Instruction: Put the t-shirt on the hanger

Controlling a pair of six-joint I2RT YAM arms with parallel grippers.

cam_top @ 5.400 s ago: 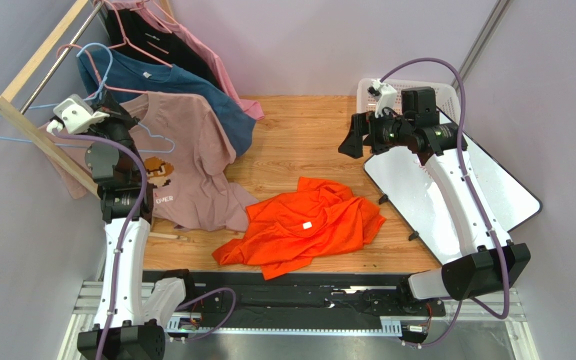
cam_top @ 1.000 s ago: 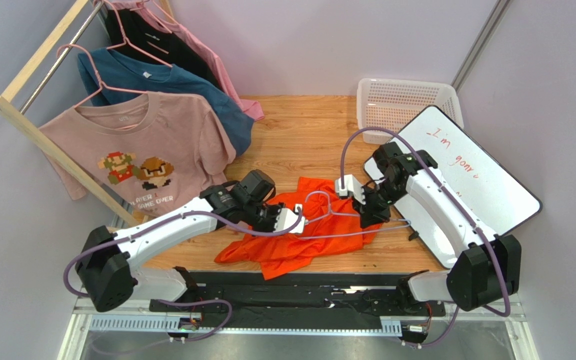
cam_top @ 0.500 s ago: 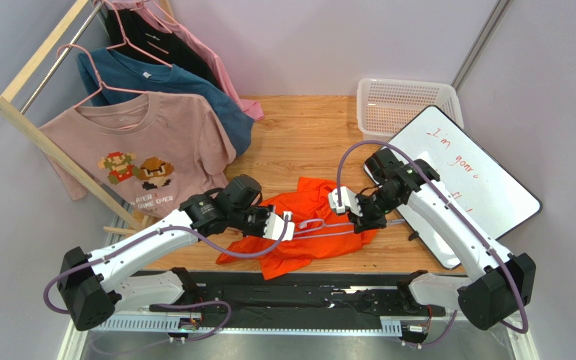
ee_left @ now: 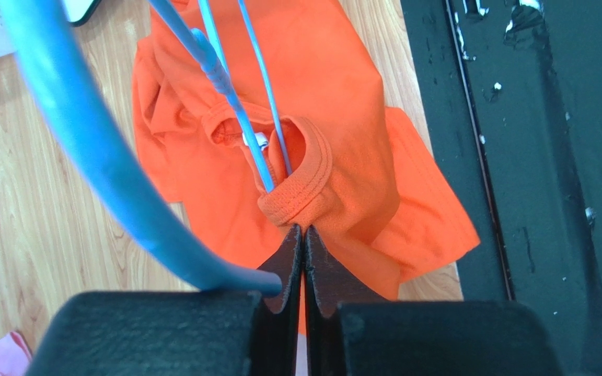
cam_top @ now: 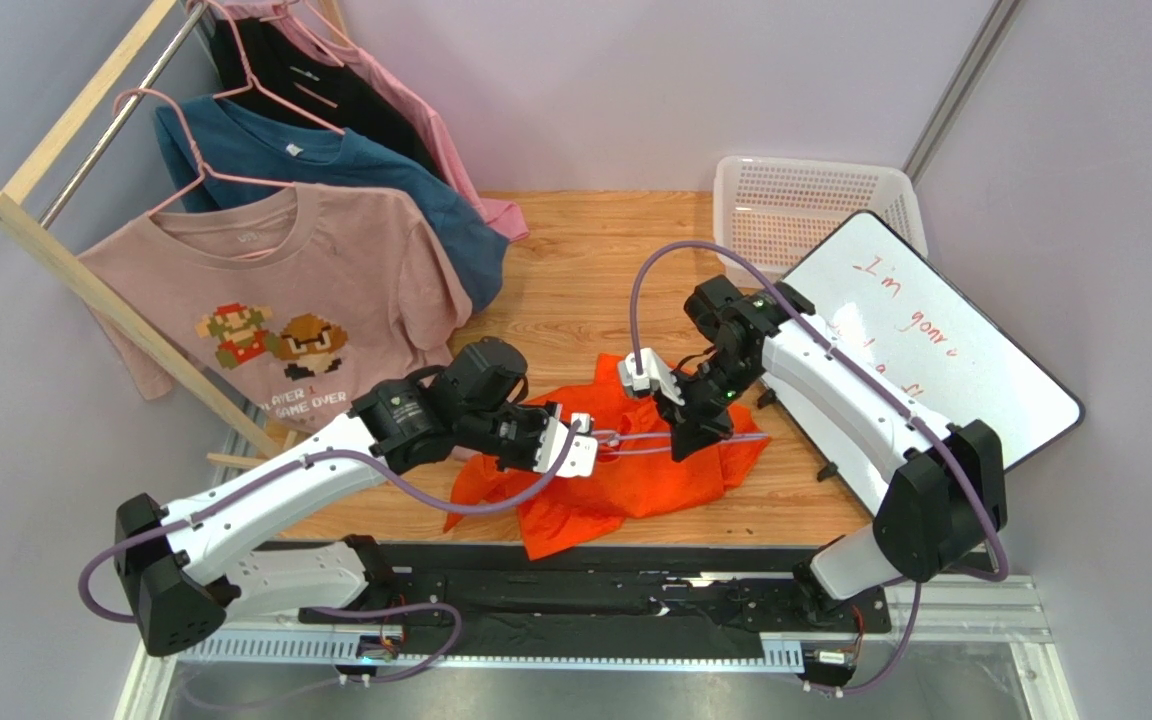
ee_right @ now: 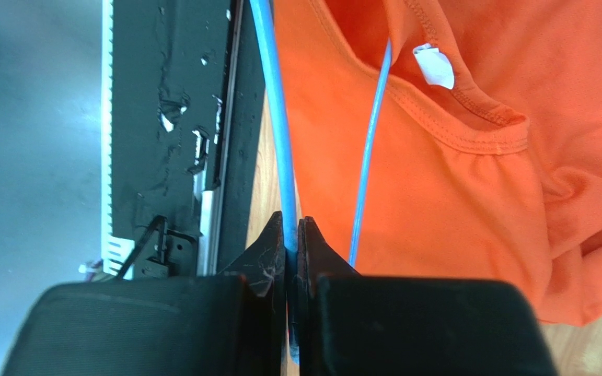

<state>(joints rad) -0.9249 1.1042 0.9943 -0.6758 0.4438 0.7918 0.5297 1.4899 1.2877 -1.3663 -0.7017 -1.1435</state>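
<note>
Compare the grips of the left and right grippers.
The left gripper pinches the ribbed collar of the orange t-shirt, while the right gripper pinches the light-blue wire hanger. The left gripper's hold is on soft, bunched cloth; the right gripper's is on a thin wire. Both are shut, and both are working above the t-shirt.

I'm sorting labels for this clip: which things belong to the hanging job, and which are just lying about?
Job: orange t-shirt, blue hanger, left end effector, right end effector.
Lying about: basket, whiteboard, pink printed shirt, teal shirt, wooden rack.
</note>
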